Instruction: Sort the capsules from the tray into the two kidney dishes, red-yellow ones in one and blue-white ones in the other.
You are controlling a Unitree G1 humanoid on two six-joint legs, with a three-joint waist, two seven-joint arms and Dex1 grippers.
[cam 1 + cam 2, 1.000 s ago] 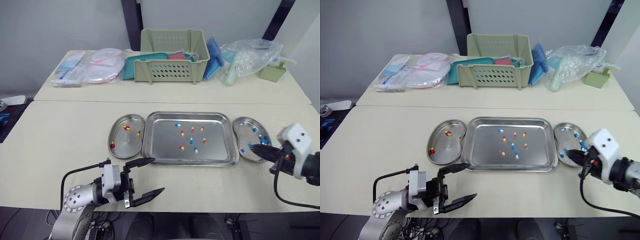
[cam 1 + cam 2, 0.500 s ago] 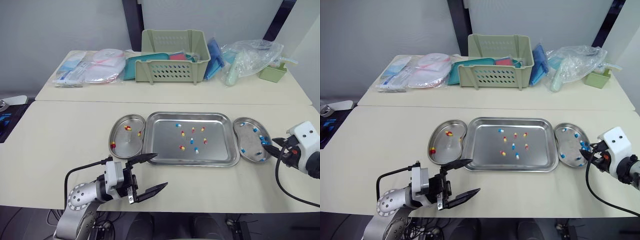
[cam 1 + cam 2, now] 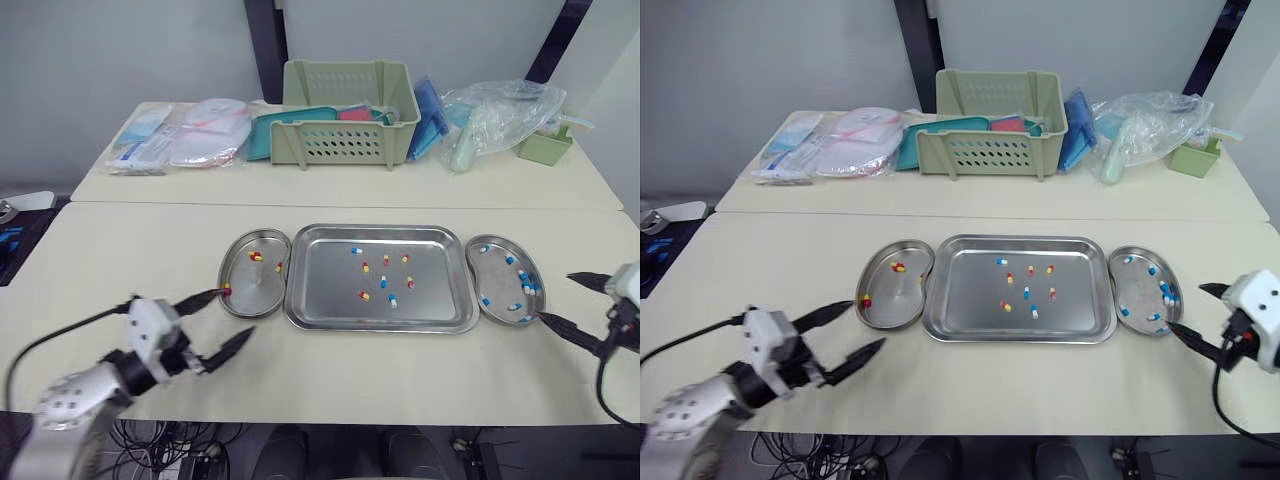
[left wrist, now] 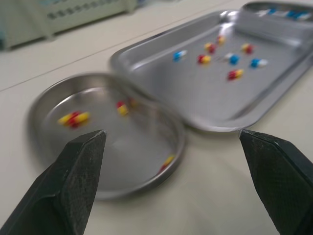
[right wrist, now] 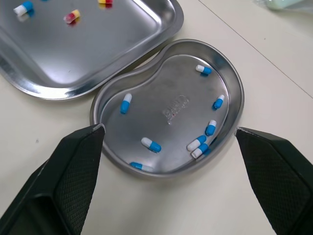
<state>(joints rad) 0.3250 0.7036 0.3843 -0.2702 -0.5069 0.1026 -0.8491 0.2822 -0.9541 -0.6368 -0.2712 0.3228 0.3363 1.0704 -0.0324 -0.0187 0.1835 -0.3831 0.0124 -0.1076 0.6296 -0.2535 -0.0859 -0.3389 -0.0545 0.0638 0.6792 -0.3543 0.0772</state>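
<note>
Head view, left tool (image 3: 236, 312): fingers spread wide with nothing in them, hanging low over the bench (image 3: 120, 260). The left kidney dish (image 3: 250, 285) is just ahead of it, with one tip right by the dish rim.
Head view, right tool (image 3: 555, 297): spread open too, and empty. The right kidney dish (image 3: 500, 288) is just beside it on the inner side, with one tip near the dish's front edge.
Head view, tray (image 3: 330, 295): sits between the two tools with a dish snug against each end and a handful of mixed capsules (image 3: 385, 280) on it.
Left wrist view: the left kidney dish is dead ahead between the parted fingers (image 4: 73, 191), with red-yellow capsules (image 4: 74, 118) inside. The tray is just past it.
Right wrist view: the right kidney dish is straight ahead between the wide-open fingers (image 5: 73, 176), with a bunch of blue-white capsules (image 5: 151, 145) in it. The tray corner is right beyond.
</note>
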